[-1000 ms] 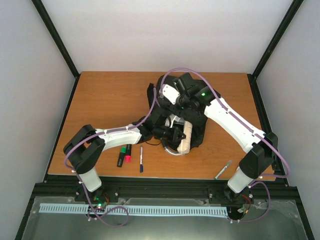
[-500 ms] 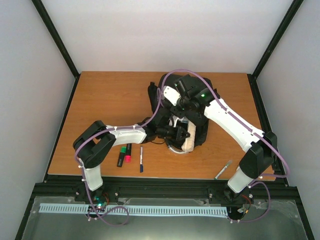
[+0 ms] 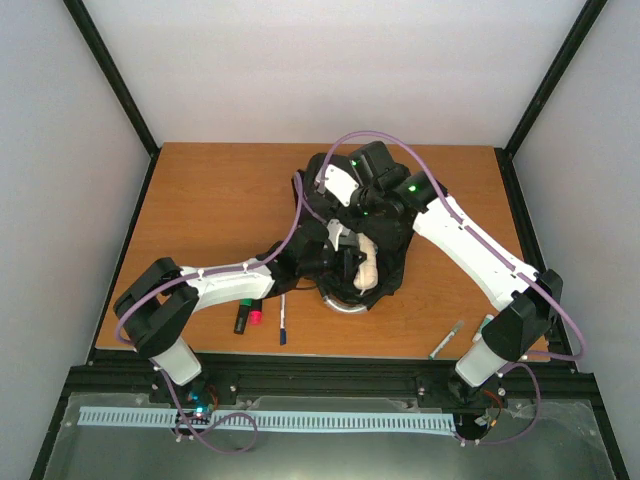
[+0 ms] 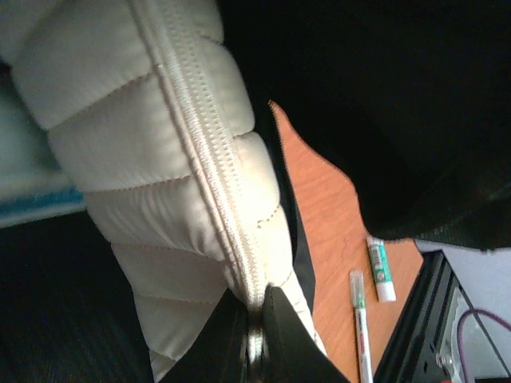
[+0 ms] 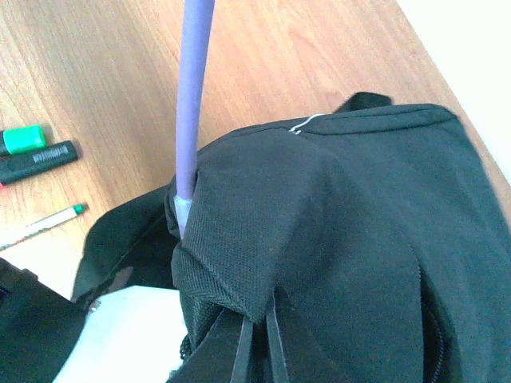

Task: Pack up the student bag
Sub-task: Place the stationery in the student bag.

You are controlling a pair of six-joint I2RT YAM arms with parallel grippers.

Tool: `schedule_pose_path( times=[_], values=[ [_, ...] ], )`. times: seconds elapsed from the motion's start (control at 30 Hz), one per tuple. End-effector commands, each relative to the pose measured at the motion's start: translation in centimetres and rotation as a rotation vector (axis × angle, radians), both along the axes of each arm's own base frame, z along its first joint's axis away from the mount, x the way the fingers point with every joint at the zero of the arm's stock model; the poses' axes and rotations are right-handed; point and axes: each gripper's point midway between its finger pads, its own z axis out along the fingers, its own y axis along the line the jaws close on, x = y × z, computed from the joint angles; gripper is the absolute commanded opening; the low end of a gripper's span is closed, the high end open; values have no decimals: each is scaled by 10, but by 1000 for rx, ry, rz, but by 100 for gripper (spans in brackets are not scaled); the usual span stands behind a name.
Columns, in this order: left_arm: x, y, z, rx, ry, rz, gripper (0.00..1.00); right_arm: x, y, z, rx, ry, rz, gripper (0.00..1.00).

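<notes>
**Top view.** The student bag (image 3: 392, 262), of black fabric, lies slightly toward 1 o'clock from the centre of the table (image 3: 210, 210), with both arms meeting over it. A whitish quilted pouch (image 3: 368, 262) sits on the bag's 6 o'clock side, with black fabric around it. A metal ring (image 3: 345, 305) shows just at 6 o'clock of the pouch. At 8 o'clock from the bag, near the table's front edge, lie a black marker (image 3: 241, 320), a pink marker (image 3: 256, 317) touching it, and a white pen with a dark cap (image 3: 283, 320) just beside them. A thin pen (image 3: 447, 340) lies at 4 o'clock from the bag.

**Left wrist view.** The left hand (image 4: 255, 339) is pressed closed on the pouch, its fingers meeting on the stitched zip seam at the pouch's lower end. On the strip of table beyond, the thin pen, green at its tip, lies beside a white tube (image 4: 381, 267) with a green label. The label's print is too small to read.

**Right wrist view.** The right hand (image 5: 259, 339) is closed, pinching a raised fold of the student bag's fabric. A purple cable (image 5: 192, 96) crosses in front of the bag. At 9 o'clock lie a green highlighter (image 5: 22, 140) and the black marker, whose white lettering cannot be read.
</notes>
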Motion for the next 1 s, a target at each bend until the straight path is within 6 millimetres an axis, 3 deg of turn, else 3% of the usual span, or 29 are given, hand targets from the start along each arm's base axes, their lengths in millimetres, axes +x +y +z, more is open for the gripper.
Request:
schedule_pose_path(
  times=[0.0,0.13,0.23,0.33,0.47,0.53,0.73,0.9,0.97],
  values=[
    [38,-18,61,-101,-174,68,1,-28,11,58,122,-48,90,3],
    [41,-45,37,-90,-115,-23,1,-30,12,48,113,-24,98,3],
    [42,-49,19,-69,-80,-29,1,-28,9,41,100,-31,92,3],
    [41,-33,15,-63,-91,27,1,-27,6,30,79,-42,80,3],
    [35,-10,20,-48,-120,83,37,-23,1,15,60,-45,61,3],
    [29,-6,24,-40,-127,74,48,-21,0,13,68,-39,56,3],
    [10,15,32,-36,-132,71,57,-16,-6,-2,67,-38,38,3],
    [-21,33,21,-41,-120,77,57,-13,-14,-26,61,-14,21,3],
    [-36,34,13,-24,-119,67,61,-14,-14,-28,71,-4,21,3]
  ],
)
